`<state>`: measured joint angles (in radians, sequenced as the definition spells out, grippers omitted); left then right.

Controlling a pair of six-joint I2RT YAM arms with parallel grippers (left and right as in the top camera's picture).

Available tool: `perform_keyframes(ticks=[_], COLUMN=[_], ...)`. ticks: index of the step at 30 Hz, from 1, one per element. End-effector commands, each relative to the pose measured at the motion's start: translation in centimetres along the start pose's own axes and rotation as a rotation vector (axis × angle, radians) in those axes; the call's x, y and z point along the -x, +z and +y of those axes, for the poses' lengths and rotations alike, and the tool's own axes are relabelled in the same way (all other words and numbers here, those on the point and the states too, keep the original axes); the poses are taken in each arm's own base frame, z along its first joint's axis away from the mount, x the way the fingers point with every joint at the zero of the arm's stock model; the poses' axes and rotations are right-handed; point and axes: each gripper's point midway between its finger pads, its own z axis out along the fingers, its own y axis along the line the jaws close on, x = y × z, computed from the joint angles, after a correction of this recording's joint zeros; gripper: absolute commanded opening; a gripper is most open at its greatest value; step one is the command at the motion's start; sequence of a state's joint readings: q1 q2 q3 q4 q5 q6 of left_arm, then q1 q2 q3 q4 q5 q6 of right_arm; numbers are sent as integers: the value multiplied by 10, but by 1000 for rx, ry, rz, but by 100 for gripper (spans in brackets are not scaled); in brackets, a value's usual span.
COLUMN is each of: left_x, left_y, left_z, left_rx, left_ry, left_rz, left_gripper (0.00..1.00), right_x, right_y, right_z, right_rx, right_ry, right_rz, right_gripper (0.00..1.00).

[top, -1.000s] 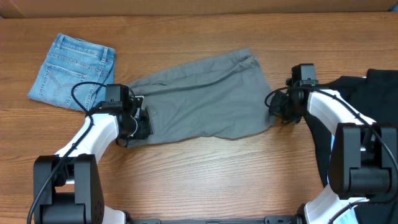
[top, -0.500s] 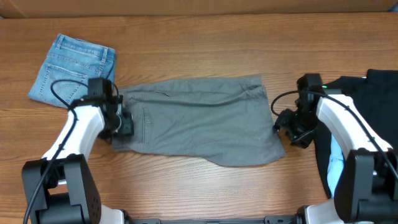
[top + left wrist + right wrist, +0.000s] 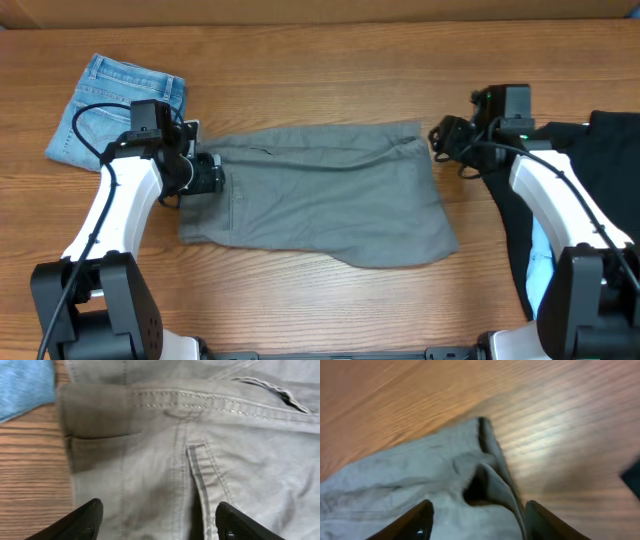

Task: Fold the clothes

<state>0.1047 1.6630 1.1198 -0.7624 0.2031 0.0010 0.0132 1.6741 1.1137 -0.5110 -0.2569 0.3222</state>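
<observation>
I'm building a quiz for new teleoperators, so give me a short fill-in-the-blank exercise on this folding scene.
1. The grey shorts lie spread out on a ___ table.
2. The folded denim shorts are ___ in colour.
3. The left gripper and the right gripper, one at each end of the grey shorts, both have their jaws ___.
4. The black garments lie on the robot's ___ side.

Missing words: wooden; blue; open; right.

white-shelled arms (image 3: 115,215), black joints (image 3: 590,285), looping black cables (image 3: 76,125), black tapered fingers (image 3: 75,522), small green light (image 3: 519,123) on right wrist
</observation>
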Motion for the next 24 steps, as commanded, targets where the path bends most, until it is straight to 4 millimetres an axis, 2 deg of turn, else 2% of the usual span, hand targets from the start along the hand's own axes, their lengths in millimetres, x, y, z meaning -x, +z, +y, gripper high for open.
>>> perform_keyframes(ticks=[1,3,4,9,12,15,21,24], left_x=[4,4,4,0,1,0,2,2], left_y=[-1,-1,-1,-1,-1,-1,-1,-1], left_z=[-10,-10,-10,-10,-10,-10,-10,-10], left_rx=[-57,-57,-57,-56,-56,-56,-56,-56], left_ry=[16,16,15,8,8,8,10,10], left_rz=[-7,-7,-4,9,8,10,3,1], left_gripper=[75,75,75,75,76,76,77,77], right_x=[-3,-11,-13,-13,-5,6,35,44], right_y=[24,38,42,46,43,40,36,37], right_z=[-6,2,4,16,24,22,6,4], right_rx=[-8,63,85,164,219,247,220,208], right_ry=[2,2,3,-3,-4,46,134,125], right_rz=[35,81,94,104,82,57,-46,-88], right_gripper=[67,65,61,20,4,4,4,6])
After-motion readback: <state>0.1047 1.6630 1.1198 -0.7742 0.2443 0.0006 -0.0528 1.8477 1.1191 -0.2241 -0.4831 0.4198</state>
